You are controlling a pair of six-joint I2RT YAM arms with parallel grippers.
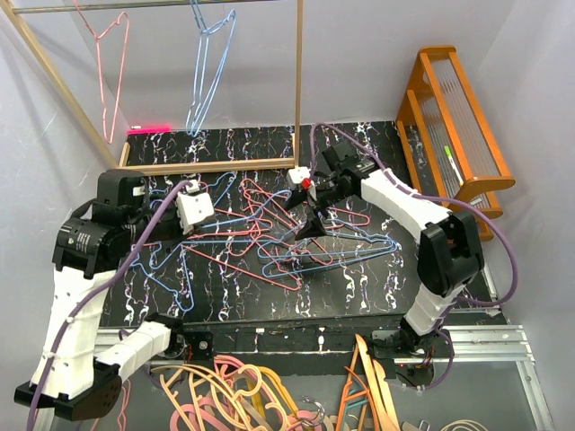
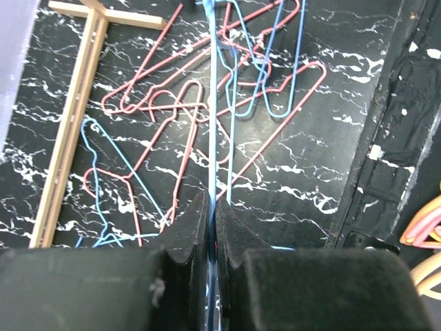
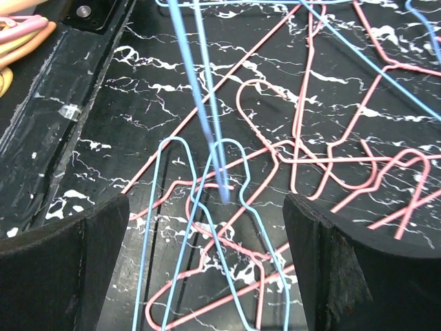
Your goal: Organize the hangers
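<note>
**Q:** Where are the hangers (image 1: 269,238)?
**A:** Most lie tangled on the black mat (image 1: 377,278) at the centre of the overhead view. Three hang on the rail (image 1: 144,7) at the top left, one pink and two blue.

**Q:** How many are on the mat?
**A:** Roughly ten, pink and blue mixed. Overlaps prevent an exact count per colour.

**Q:** What state are the pincers in?
**A:** The left pincer (image 2: 212,207) is clenched on one wire of a blue hanger (image 2: 212,103). The right pincer (image 3: 207,214) is released, fingers spread wide, grasping nothing.

**Q:** Which relation governs the next move?
**A:** The position of the blue wire.
- **Left wrist view:** its long axis runs straight up the frame from the jaws.
- **Right wrist view:** a blurred blue wire descends from the top edge to mid-frame, between the spread fingers and touching neither.

This is probably the same hanger. If so, the right pincer straddles it, and closing there would likely give a second hold.
</note>
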